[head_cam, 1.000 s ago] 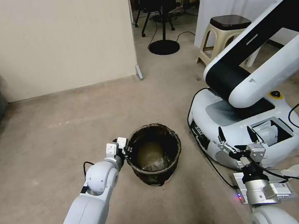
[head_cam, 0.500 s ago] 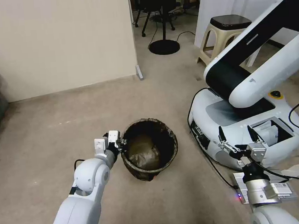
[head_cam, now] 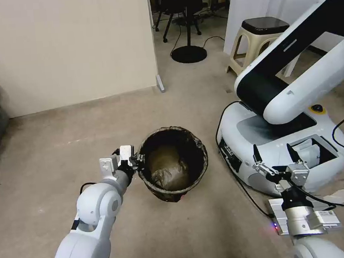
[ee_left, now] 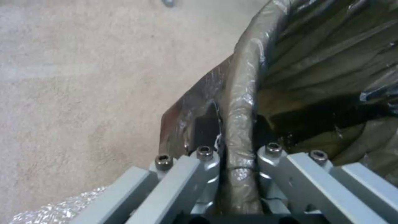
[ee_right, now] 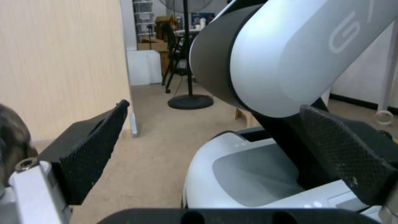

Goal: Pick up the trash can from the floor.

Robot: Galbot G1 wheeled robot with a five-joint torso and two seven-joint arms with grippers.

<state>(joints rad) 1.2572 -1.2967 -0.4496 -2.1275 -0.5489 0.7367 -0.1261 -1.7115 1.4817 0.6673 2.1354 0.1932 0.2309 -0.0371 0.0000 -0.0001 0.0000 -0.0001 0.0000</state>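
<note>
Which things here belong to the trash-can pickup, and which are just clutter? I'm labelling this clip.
Job: trash can, rim clamped by left gripper; floor.
Clutter: right gripper, open, idle; white robot base; stool; fan stand.

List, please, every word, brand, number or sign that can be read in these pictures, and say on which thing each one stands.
"G": a large pale letter-like mark on the white arm of the other robot; the rest of it is cut off.
Label beside the right tool, on a flat plate: print too small to read.
Trash can, held by the left tool, and the floor: no text.
</note>
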